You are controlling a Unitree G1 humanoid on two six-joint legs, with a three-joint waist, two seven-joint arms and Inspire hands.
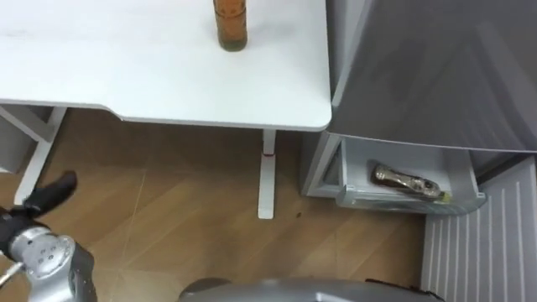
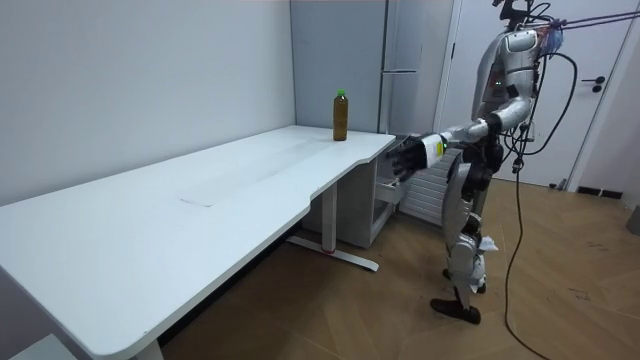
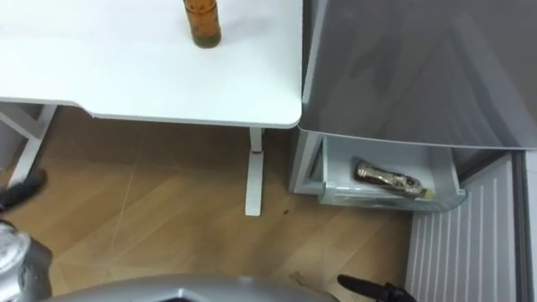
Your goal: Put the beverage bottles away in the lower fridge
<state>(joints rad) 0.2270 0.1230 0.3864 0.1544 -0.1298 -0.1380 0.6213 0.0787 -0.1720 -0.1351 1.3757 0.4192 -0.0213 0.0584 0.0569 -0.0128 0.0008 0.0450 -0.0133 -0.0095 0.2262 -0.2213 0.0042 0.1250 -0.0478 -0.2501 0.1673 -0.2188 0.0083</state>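
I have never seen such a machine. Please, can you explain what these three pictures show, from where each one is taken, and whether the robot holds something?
It is a humanoid robot with two arms and hands. The room view is from a camera standing in the room. The robot stands at the end of the white table, near the fridge. Its left hand reaches forward, fingers relaxed, holding nothing. The two eye views are from its head, looking down. An upright bottle stands on the table. A second bottle lies in the open lower drawer. The right hand shows at the bottom edge.
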